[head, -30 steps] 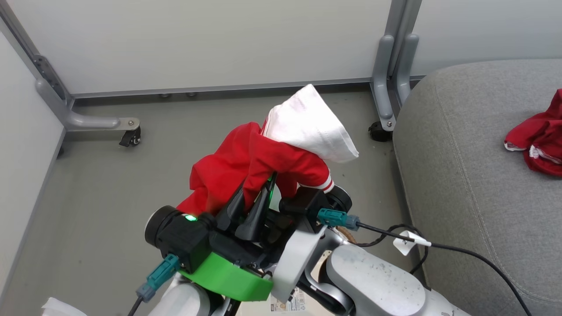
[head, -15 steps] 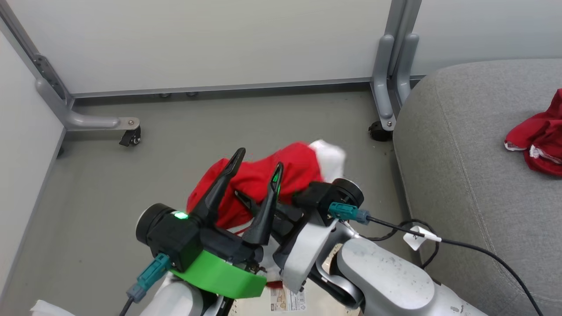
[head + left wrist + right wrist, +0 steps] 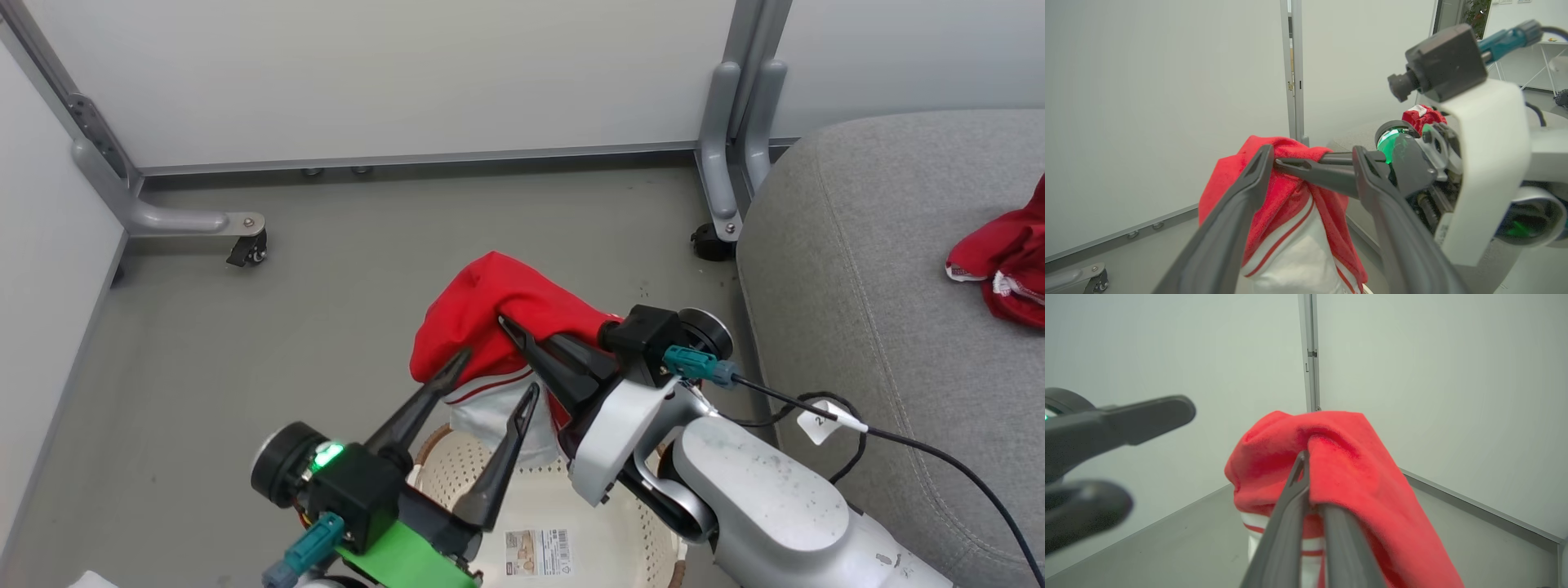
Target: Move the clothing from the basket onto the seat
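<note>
At the right of the frame, the large grey fabric sofa seat (image 3: 857,269) already carries one crumpled red garment (image 3: 1000,261) at its far right edge. At lower centre, the oval cream perforated plastic basket (image 3: 641,531) sits beneath both arms. Above it, the soft red top with white striped trim (image 3: 490,306) now hangs from the right gripper (image 3: 503,321) alone, fingers pressed together on a fold, forearm reaching in from lower right. The left gripper (image 3: 500,371) has let go and dropped back, fingers spread, so we judge the carry to the seat falls to the right arm
</note>
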